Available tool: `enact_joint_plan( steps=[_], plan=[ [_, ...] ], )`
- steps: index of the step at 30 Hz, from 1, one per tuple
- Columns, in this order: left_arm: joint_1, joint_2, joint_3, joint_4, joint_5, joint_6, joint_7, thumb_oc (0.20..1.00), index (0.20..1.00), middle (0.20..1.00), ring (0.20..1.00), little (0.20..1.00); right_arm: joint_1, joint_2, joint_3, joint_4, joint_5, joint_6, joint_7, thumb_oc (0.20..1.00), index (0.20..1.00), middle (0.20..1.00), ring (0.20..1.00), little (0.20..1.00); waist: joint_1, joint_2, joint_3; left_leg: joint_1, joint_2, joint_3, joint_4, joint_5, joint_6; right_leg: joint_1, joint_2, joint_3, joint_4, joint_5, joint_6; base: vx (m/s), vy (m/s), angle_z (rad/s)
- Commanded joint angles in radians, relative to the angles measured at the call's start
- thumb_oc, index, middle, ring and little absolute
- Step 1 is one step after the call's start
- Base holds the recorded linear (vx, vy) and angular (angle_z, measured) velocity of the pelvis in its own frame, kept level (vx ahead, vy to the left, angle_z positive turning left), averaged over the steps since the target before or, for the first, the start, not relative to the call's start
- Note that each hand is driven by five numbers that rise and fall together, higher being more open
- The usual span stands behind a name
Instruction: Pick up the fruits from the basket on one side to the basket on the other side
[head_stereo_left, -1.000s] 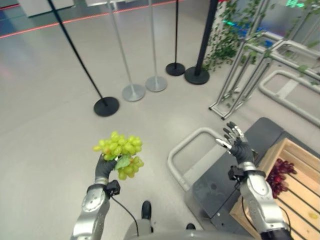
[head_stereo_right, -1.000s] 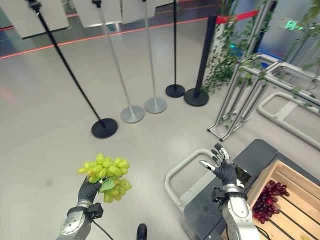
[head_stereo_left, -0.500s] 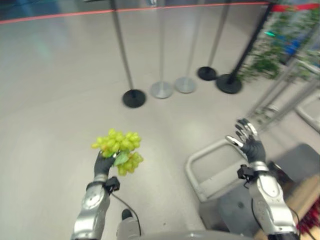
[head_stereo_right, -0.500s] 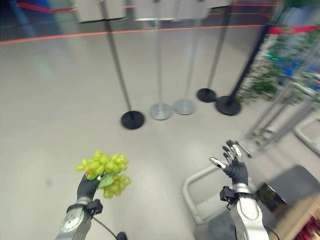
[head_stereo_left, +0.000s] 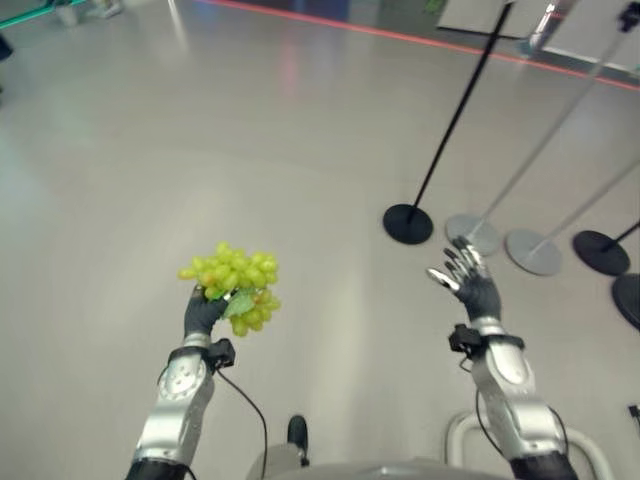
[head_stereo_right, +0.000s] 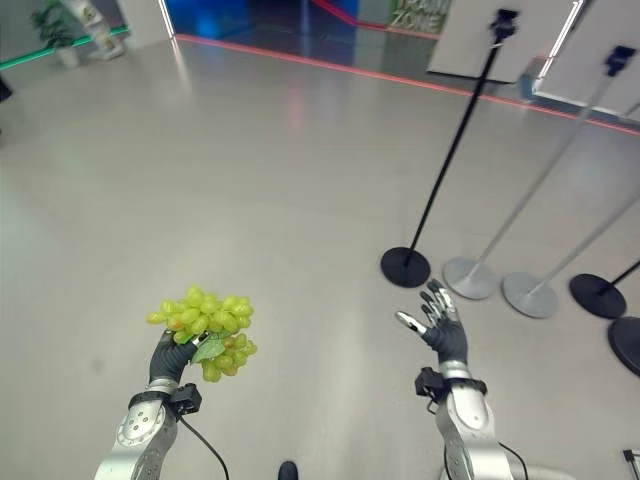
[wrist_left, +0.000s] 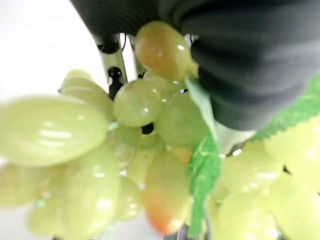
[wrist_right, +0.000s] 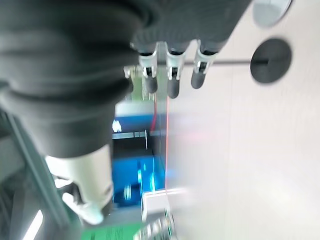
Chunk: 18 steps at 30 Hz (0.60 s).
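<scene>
The camera is swinging left, wooden crate gone; the left hand (head_stereo_left: 205, 313) is still gripping the green grape bunch (head_stereo_left: 232, 287), the right hand (head_stereo_left: 470, 290) hovering spread, empty.

L robot hand (head_stereo_left: 203, 312) raised, fingers curled; R robot hand (head_stereo_left: 473, 292) raised, fingers splayed.

I am gripping yellow-green grapes (head_stereo_left: 230, 287) with one green leaf (head_stereo_left: 241, 305); the pale grey floor (head_stereo_left: 200, 130) is showing a red stripe (head_stereo_right: 330, 68).
</scene>
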<state>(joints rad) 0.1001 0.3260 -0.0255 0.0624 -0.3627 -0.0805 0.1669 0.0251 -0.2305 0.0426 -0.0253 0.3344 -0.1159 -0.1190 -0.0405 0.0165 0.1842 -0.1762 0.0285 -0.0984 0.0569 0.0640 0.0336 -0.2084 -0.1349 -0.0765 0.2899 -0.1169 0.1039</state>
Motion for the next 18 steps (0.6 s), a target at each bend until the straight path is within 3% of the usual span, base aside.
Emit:
enact_joint_plan(
  steps=[1,2,3,5,9,13,14,15,16,17,18],
  plan=[
    [-0.08,0.033,0.012,-0.105,0.018,-0.083,-0.01,0.2,0.2,0.2,0.2,0.2,-0.054,-0.036,-0.048,-0.025,-0.009,-0.066,-0.009,1.0,1.0,1.0,1.0,1.0,-0.035,-0.012,0.008,0.126,-0.017,-0.097,-0.094,-0.071,-0.056,0.026,0.087,0.166,-0.059,-0.007,0.018,0.16,-0.1,1.98],
    [-0.089,0.032,0.002,-0.095,0.013,-0.083,-0.011,0.2,0.2,0.2,0.2,0.2,-0.047,-0.041,-0.044,-0.021,-0.001,-0.065,-0.002,1.0,1.0,1.0,1.0,1.0,-0.037,-0.017,0.009,0.12,-0.042,-0.138,-0.083,-0.072,-0.059,0.046,0.112,0.231,-0.069,-0.013,0.007,0.09,-0.112,1.74],
    [-0.085,0.019,0.001,-0.098,0.021,-0.084,-0.018,0.2,0.2,0.2,0.2,0.2,-0.045,-0.046,-0.045,-0.027,-0.001,-0.064,0.001,1.0,1.0,1.0,1.0,1.0,-0.028,-0.022,0.003,0.109,-0.057,-0.153,-0.076,-0.069,-0.066,0.07,0.11,0.233,-0.102,-0.009,0.008,0.03,-0.154,2.22],
    [-0.062,0.006,0.009,-0.109,0.021,-0.092,-0.024,0.2,0.2,0.2,0.2,0.2,-0.053,-0.057,-0.033,-0.034,-0.004,-0.055,0.017,1.0,1.0,1.0,1.0,1.0,-0.013,-0.016,-0.012,0.111,-0.057,-0.175,-0.083,-0.067,-0.075,0.097,0.103,0.205,-0.16,0.007,-0.003,0.0,-0.194,1.68],
    [-0.006,-0.019,0.035,-0.118,-0.028,-0.093,-0.043,0.2,0.2,0.2,0.2,0.2,-0.052,-0.065,-0.028,-0.03,-0.003,-0.053,0.036,1.0,1.0,1.0,1.0,1.0,0.017,-0.007,-0.037,0.108,-0.031,-0.191,-0.056,-0.078,-0.098,0.163,0.081,0.16,-0.284,0.051,-0.013,0.05,-0.29,0.02],
    [0.006,-0.038,0.043,-0.117,-0.05,-0.092,-0.047,0.2,0.2,0.2,0.2,0.2,-0.049,-0.074,-0.036,-0.033,-0.001,-0.061,0.029,1.0,1.0,1.0,1.0,1.0,0.039,0.008,-0.024,0.059,0.009,-0.236,-0.048,-0.038,-0.136,0.218,0.083,0.092,-0.366,0.054,-0.022,-0.12,-0.142,0.33],
    [0.001,-0.047,0.04,-0.103,-0.064,-0.091,-0.048,0.2,0.2,0.2,0.2,0.2,-0.05,-0.088,-0.057,-0.033,-0.017,-0.068,0.01,1.0,1.0,1.0,1.0,1.0,0.018,0.006,0.002,0.016,0.049,-0.1,0.001,-0.043,-0.134,0.223,0.052,0.034,-0.361,0.05,-0.013,-0.14,0.033,0.83],
    [0.0,-0.047,0.04,-0.103,-0.064,-0.091,-0.048,0.2,0.2,0.2,0.2,0.2,-0.051,-0.089,-0.058,-0.033,-0.017,-0.068,0.01,1.0,1.0,1.0,1.0,1.0,0.017,0.006,0.001,0.011,0.048,-0.101,0.001,-0.038,-0.134,0.219,0.051,0.033,-0.362,0.054,-0.012,-0.21,0.055,1.42],
    [0.004,-0.052,0.042,-0.089,-0.068,-0.094,-0.051,0.2,0.2,0.2,0.2,0.2,-0.052,-0.095,-0.066,-0.024,-0.03,-0.068,-0.003,1.0,1.0,1.0,1.0,1.0,0.006,0.01,0.003,0.007,0.112,0.04,-0.002,-0.026,-0.142,0.213,0.032,-0.017,-0.361,0.058,-0.001,-0.1,0.028,1.26],
    [0.005,-0.052,0.042,-0.09,-0.068,-0.094,-0.052,0.2,0.2,0.2,0.2,0.2,-0.052,-0.095,-0.066,-0.024,-0.03,-0.068,-0.003,1.0,1.0,1.0,1.0,1.0,0.007,0.01,0.002,0.008,0.113,0.041,-0.003,-0.027,-0.143,0.213,0.033,-0.016,-0.362,0.058,-0.001,-0.14,0.012,1.08],
    [0.018,-0.058,0.047,-0.084,-0.065,-0.095,-0.059,0.2,0.2,0.2,0.2,0.2,-0.045,-0.095,-0.066,-0.014,-0.032,-0.064,0.007,1.0,1.0,1.0,1.0,1.0,0.009,0.012,-0.009,0.027,0.131,0.086,0.012,-0.041,-0.15,0.219,0.023,-0.056,-0.365,0.062,0.001,-0.04,-0.016,0.45]
  ],
)
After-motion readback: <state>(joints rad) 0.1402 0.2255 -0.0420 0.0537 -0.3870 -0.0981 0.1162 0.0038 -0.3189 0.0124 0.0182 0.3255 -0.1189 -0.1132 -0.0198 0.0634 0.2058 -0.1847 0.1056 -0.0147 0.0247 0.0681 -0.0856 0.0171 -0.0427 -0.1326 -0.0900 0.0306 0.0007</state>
